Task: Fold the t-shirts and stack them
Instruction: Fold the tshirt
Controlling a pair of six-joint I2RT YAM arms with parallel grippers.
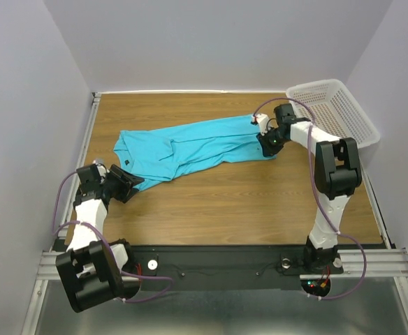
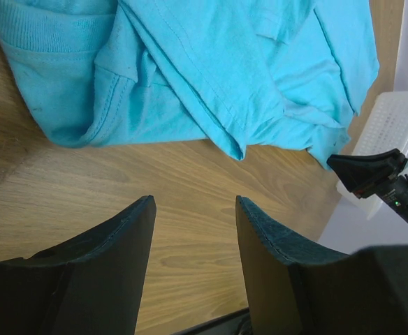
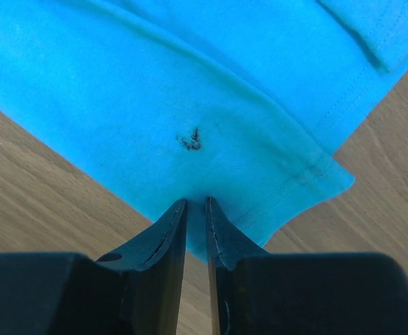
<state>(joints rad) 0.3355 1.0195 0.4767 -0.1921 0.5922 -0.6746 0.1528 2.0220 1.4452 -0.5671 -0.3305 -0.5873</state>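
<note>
T-shirt (image 3: 211, 77) hem pinched in right jaws — small dark mark (image 3: 191, 140), unreadable.

Lab rig: white-walled wooden table (image 1: 225, 209)

No text, brand or number can be read anywhere; the only marking is a small dark blotch (image 3: 191, 139) on the turquoise t-shirt (image 3: 120, 84), and it forms no legible letters.

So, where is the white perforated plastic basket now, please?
Top view: the white perforated plastic basket sits at the far right corner of the wooden table, beside the right arm.
</note>
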